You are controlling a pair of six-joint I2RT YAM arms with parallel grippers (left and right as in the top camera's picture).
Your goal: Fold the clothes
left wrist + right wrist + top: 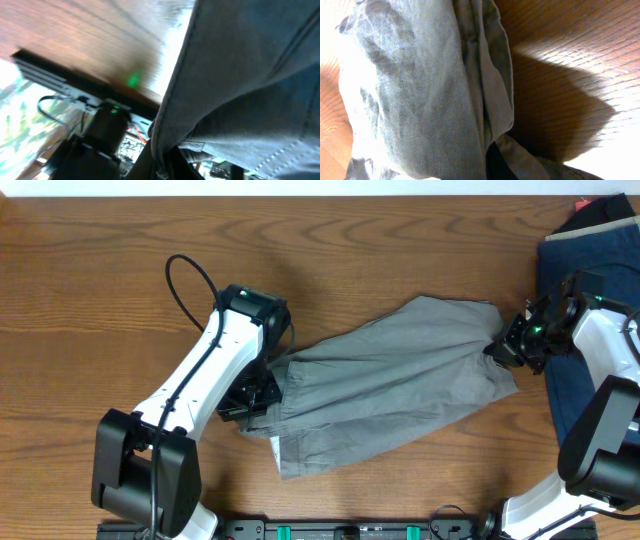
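The clothes [400, 370], light grey shorts, hang stretched in a slanted band between my two grippers over the middle of the table. My left gripper [258, 392] is shut on their left end. In the left wrist view a folded hem of the clothes [250, 75] runs down into the shut left gripper [161, 167]. My right gripper [503, 346] is shut on the middle of their right end. In the right wrist view the clothes [420, 90] fill most of the picture and drape over the right gripper [492, 160], hiding most of its fingers.
A larger dark blue garment [590, 270] lies at the right edge of the wooden table [100, 260], under and behind my right arm. A black rail [350, 530] runs along the front edge between the two arm bases.
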